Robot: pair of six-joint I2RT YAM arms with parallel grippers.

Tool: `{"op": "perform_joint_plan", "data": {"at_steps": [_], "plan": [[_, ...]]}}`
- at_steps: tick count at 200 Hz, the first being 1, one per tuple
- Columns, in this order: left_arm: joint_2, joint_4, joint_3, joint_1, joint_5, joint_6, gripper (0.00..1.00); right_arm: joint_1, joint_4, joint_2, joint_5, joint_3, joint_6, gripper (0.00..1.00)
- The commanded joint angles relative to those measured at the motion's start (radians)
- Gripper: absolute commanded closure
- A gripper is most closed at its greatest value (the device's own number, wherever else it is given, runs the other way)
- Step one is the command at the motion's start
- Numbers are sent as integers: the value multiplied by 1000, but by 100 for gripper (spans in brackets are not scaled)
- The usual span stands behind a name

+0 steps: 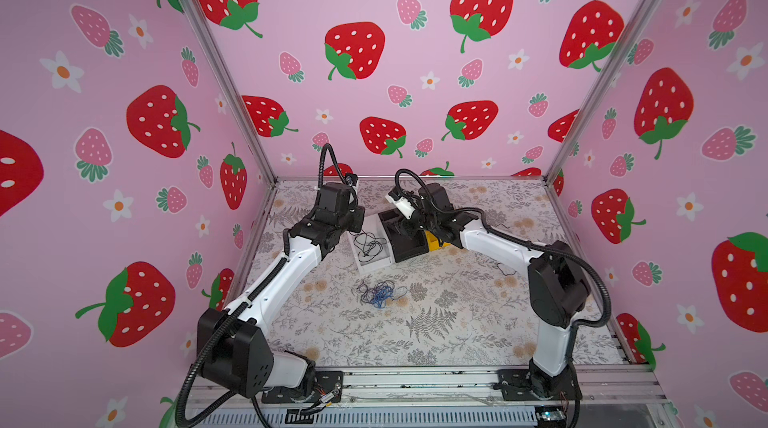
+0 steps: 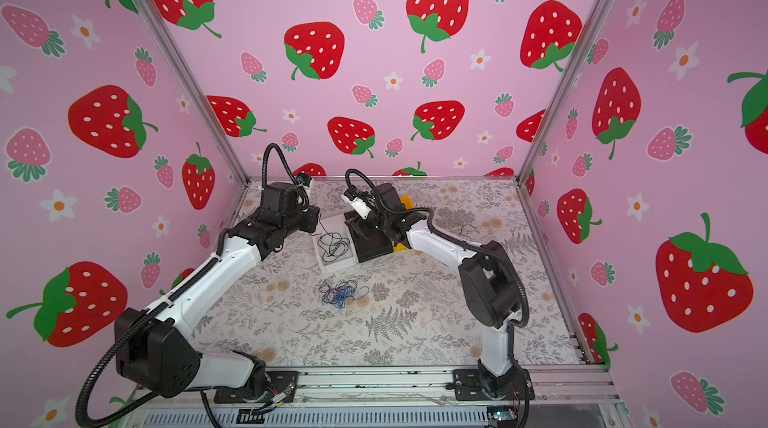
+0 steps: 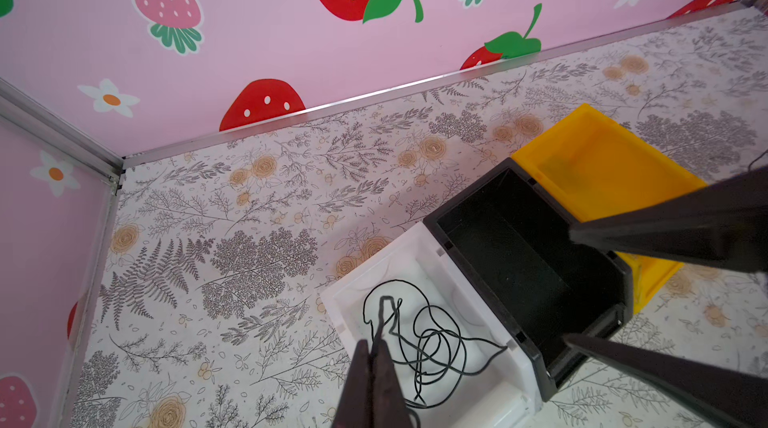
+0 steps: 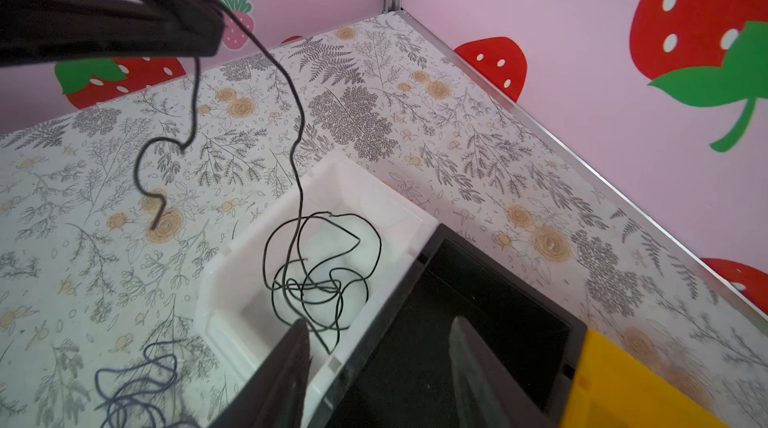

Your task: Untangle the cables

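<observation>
The black cable [image 4: 300, 197] is away from the other cables, and most of it lies in loose loops inside the white bin [image 1: 374, 266]. One part of it goes up out of the bin to the left gripper [image 3: 374, 363], which is shut tight and pinches the cable at its tip. A short end of the cable hangs free from that tip, out over the table [image 1: 457, 322]. The right gripper [image 4: 378, 326] hangs just over the place where the white bin meets the black bin [image 3: 432, 218]. Its two fingers stand apart and nothing is between them. The black bin and the yellow bin [image 3: 523, 152] next to it both look empty. In both top views, the little pile of blue and purple cables [image 1: 380, 293] lies on the table in front of the bins, well apart from both grippers, and it is all knotted up. So it looks like one cable is nearly sorted; it only needs the left gripper to let go. The pile is the bigger job that is left, since each of those cables has to be pulled free, most likely to go in the empty bins.
</observation>
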Motion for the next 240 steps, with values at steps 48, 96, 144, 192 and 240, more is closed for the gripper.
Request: {"op": "perform_joint_plan", "data": {"at_steps": [48, 96, 144, 192, 240], "plan": [[147, 57, 4, 4, 49, -50, 100, -68, -88, -206, 163, -206, -5, 42], [268, 89, 26, 4, 44, -81, 100, -190, -73, -423, 236, -422, 28, 42], [318, 121, 2, -19, 7, -153, 100, -392, -76, -537, 282, -593, 97, 37], [285, 133, -10, -26, 18, -156, 58, -615, -133, -464, 286, -604, 187, 31], [168, 149, -68, -37, -13, -156, 39, -780, -202, -380, 250, -587, 322, 30]]}}
